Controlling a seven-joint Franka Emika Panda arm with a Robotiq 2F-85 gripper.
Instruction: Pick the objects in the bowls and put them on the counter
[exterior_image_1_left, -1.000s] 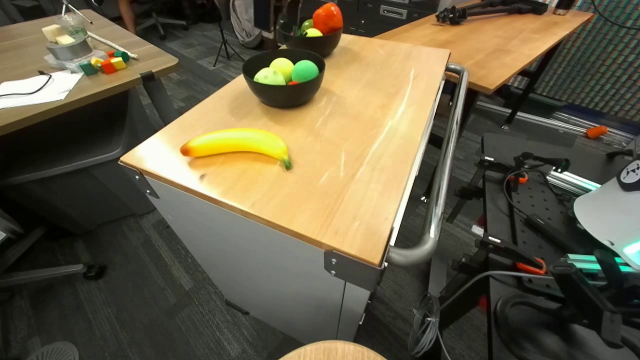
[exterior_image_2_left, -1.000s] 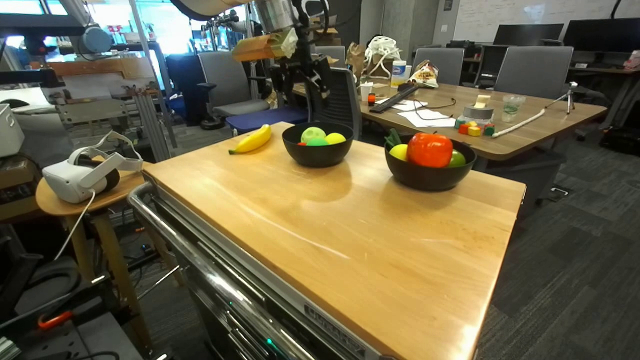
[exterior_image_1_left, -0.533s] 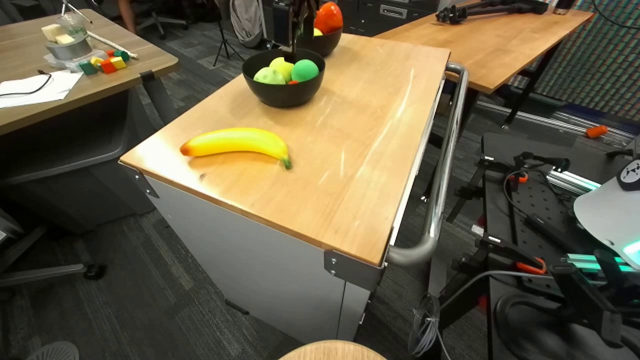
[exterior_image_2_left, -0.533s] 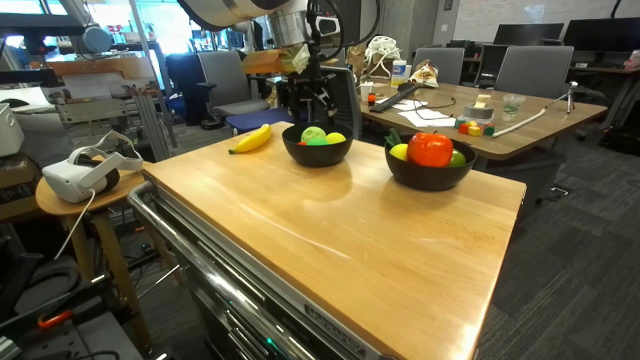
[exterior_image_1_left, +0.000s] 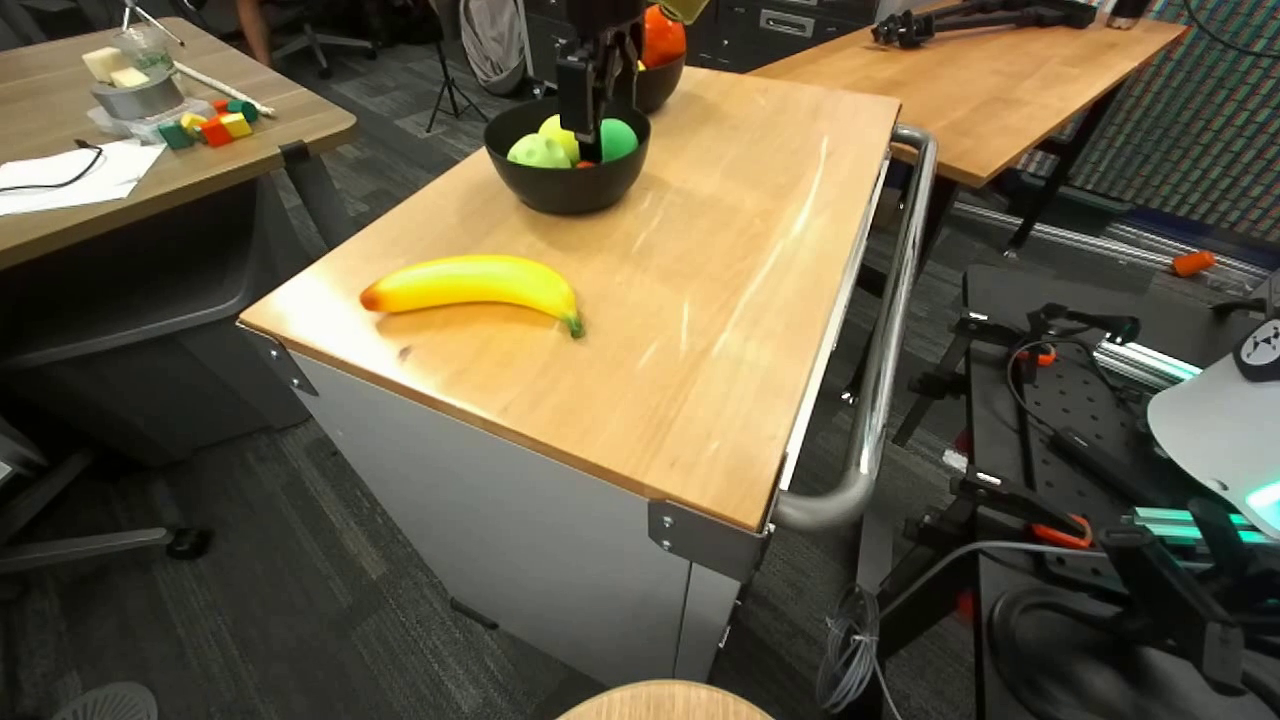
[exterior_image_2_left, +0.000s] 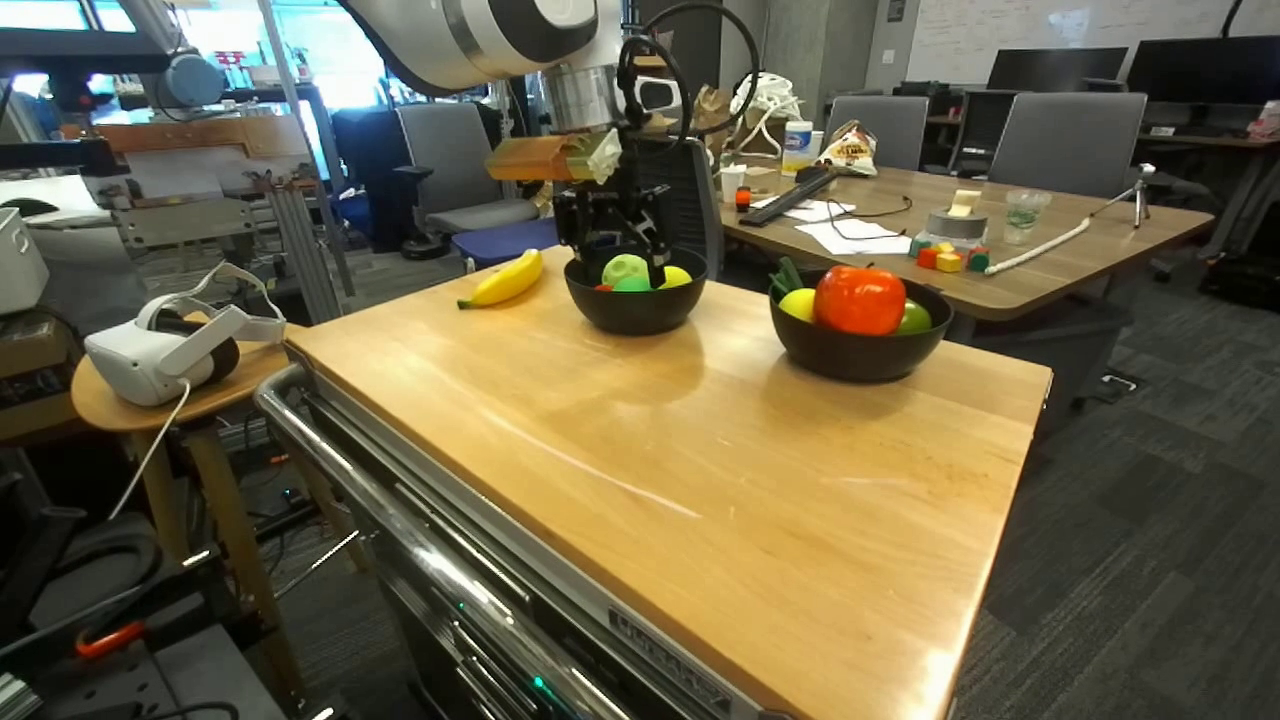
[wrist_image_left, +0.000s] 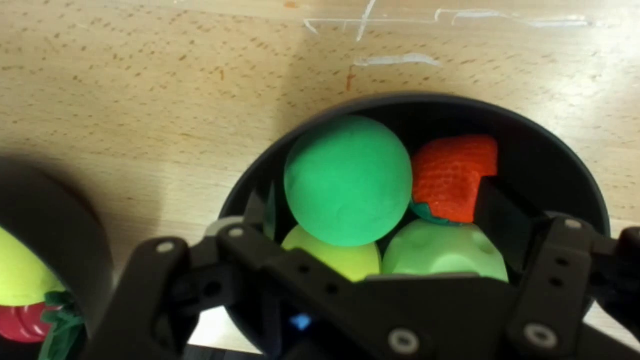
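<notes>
As the gripper (wrist_image_left: 385, 212) hangs over one bowl (exterior_image_2_left: 635, 318), jaws spread wide, a green ball (wrist_image_left: 347, 180) and a strawberry (wrist_image_left: 452, 175) lie inside it. Farther along the long edge of the counter (exterior_image_2_left: 640, 450) opposite the rail (exterior_image_1_left: 886, 370) stands another bowl (exterior_image_2_left: 860, 358) with a red fruit (exterior_image_2_left: 858, 300), and a banana (exterior_image_1_left: 470, 282) lies near one corner.

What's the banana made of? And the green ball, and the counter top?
Banana: probably plastic, smooth with a soft shine, its yellow very even; painted foam is possible.
Green ball: maybe foam or rubber, matte, since no sharp highlight shows.
Counter top: looks like wood, smooth and glossy, with brown flecks and grain plus bright reflections.
</notes>
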